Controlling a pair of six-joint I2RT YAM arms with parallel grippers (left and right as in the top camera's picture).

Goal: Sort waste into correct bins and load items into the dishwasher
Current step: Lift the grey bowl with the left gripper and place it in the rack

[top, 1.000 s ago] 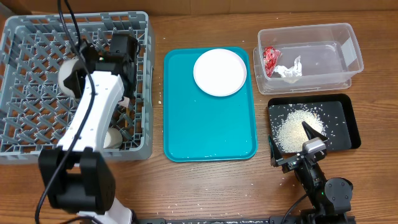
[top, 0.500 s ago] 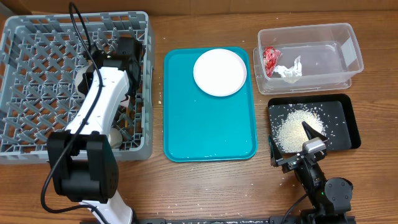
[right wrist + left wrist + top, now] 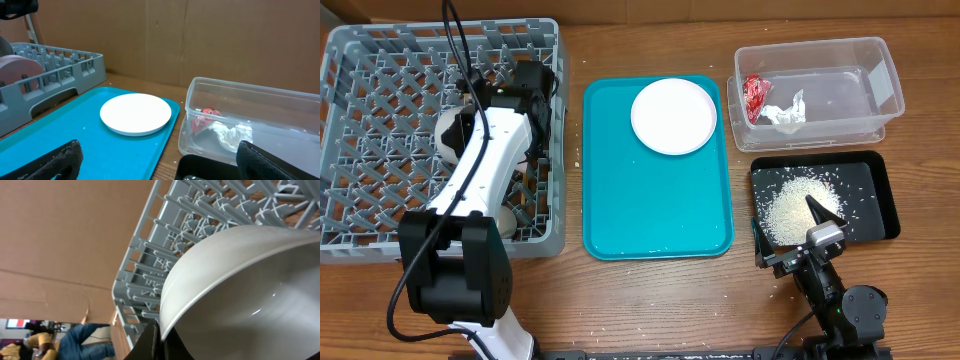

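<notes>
My left gripper (image 3: 462,124) is inside the grey dish rack (image 3: 380,60), shut on the rim of a white dish (image 3: 448,138) that it holds on edge. In the left wrist view the jaws (image 3: 159,342) pinch that rim (image 3: 210,265) over the rack's lattice (image 3: 150,265). A small white cup (image 3: 503,222) lies in the rack near its front wall. A large round white plate (image 3: 672,116) sits on the teal tray. My right gripper (image 3: 792,235) is open and empty at the black tray's near left corner. The chopsticks and metal bowl are out of view.
The teal tray (image 3: 650,200) lies mid-table. The clear tub (image 3: 880,75) at back right holds the red wrapper (image 3: 756,95) and white tissue (image 3: 785,112). The black tray (image 3: 880,200) in front of it holds rice (image 3: 790,210). A few grains lie on the wood.
My left gripper has carried the white dish a little to the right and nearer within the rack. The right arm has not moved.
</notes>
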